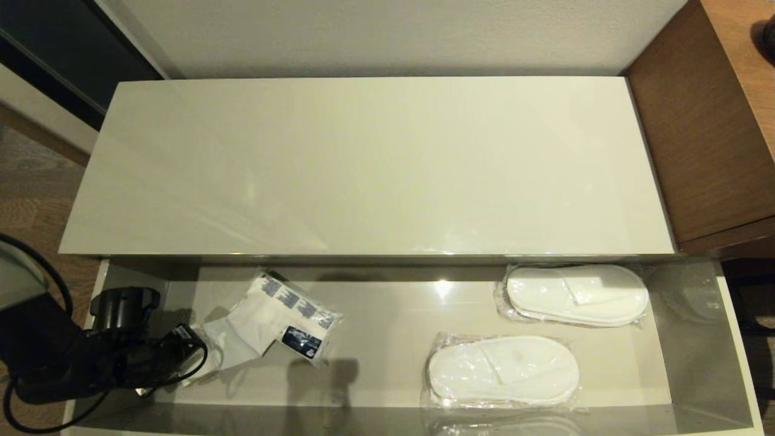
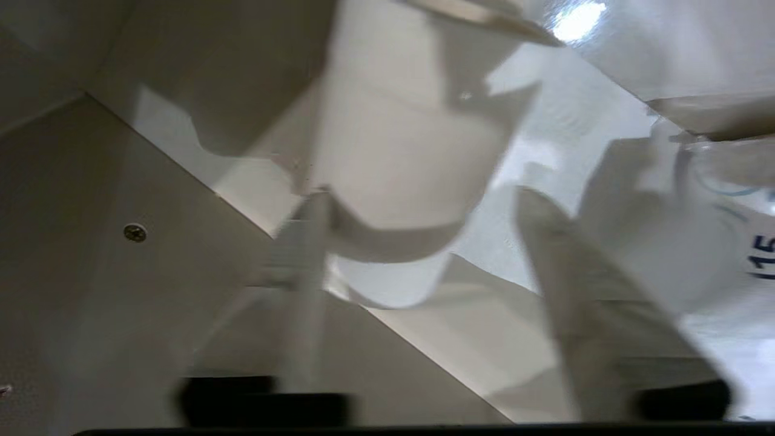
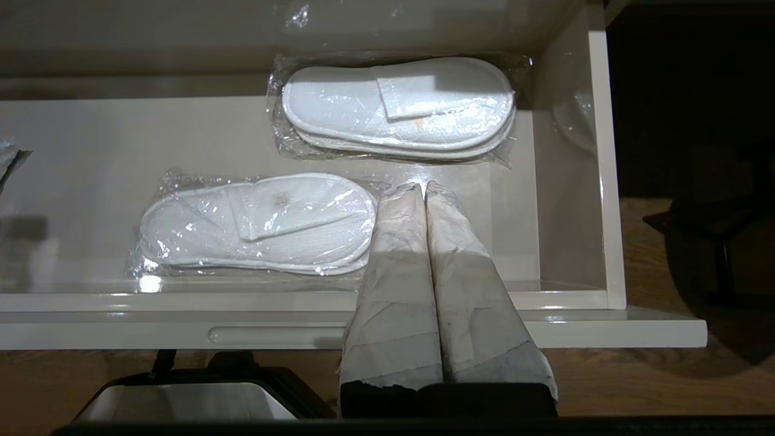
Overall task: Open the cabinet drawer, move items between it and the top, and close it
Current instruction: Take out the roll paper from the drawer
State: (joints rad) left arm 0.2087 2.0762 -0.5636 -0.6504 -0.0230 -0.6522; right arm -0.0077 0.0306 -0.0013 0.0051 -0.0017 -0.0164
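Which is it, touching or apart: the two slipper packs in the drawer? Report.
Apart. The right wrist view shows bare drawer floor between the rear slipper pack and the front slipper pack.

A white packet with blue printing (image 1: pixel 284 318), a brown wood-grain desk (image 1: pixel 714 121), wood floor (image 1: pixel 30 194).
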